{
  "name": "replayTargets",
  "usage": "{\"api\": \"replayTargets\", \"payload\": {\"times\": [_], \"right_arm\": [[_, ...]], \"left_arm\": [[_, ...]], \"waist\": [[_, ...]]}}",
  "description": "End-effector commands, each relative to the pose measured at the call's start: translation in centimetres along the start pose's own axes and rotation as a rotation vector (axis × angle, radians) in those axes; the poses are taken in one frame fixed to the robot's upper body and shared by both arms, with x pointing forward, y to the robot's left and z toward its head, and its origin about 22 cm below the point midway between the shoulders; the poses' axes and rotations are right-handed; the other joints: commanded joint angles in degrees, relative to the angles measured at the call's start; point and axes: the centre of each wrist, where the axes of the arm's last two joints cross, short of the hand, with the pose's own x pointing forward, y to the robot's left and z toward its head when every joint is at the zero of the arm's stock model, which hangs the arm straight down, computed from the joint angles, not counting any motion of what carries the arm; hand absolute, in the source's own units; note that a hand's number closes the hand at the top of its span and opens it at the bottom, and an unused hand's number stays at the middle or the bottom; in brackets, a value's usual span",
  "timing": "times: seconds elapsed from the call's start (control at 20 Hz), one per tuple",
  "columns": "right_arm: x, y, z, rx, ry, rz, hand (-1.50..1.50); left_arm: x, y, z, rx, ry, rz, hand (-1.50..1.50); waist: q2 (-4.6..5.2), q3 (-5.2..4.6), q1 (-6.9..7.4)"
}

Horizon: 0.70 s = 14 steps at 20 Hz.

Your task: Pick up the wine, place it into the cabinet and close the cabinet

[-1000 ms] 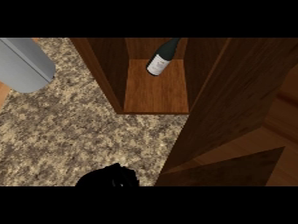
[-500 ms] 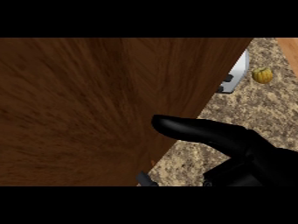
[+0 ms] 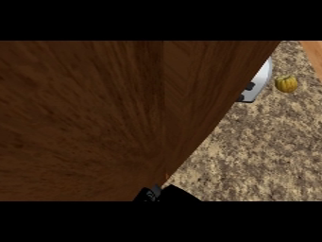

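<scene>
Your right robot hand (image 3: 165, 194) dropped to the near edge, can't tell its fingers, cabinet door (image 3: 87, 118) fills the left.

We face a wall of dark wood, the cabinet (image 3: 87, 118), filling the left and middle of the view from top to bottom; nothing can pass there. Its slanted edge runs from the upper right down to the lower middle. To the right of that edge we see open speckled counter (image 3: 261, 156), the only free room, widening toward the lower right. At the far end of it a silver appliance (image 3: 259, 82) juts out from behind the cabinet, with a small yellow fruit (image 3: 286, 84) just beside it.
</scene>
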Motion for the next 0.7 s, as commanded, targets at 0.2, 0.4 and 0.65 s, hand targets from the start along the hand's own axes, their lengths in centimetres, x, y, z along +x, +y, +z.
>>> {"api": "replayTargets", "payload": {"times": [0.2,0.4,0.65], "right_arm": [[-1.3,1.8,-8.5,-0.112,0.007,0.103,1.5],[-2.4,1.2,-12.1,-0.184,0.019,0.125,1.5],[-4.2,-2.4,-15.8,-0.261,0.053,0.067,1.5]], "left_arm": [[3.0,4.3,0.1,-0.054,0.008,0.012,1.5],[3.6,5.4,0.9,-0.066,0.004,0.039,1.5],[4.4,6.0,0.0,-0.058,0.005,0.016,1.5]], "waist": [[0.48,0.0,1.09],[0.62,0.03,1.53],[1.12,0.13,1.25]]}}
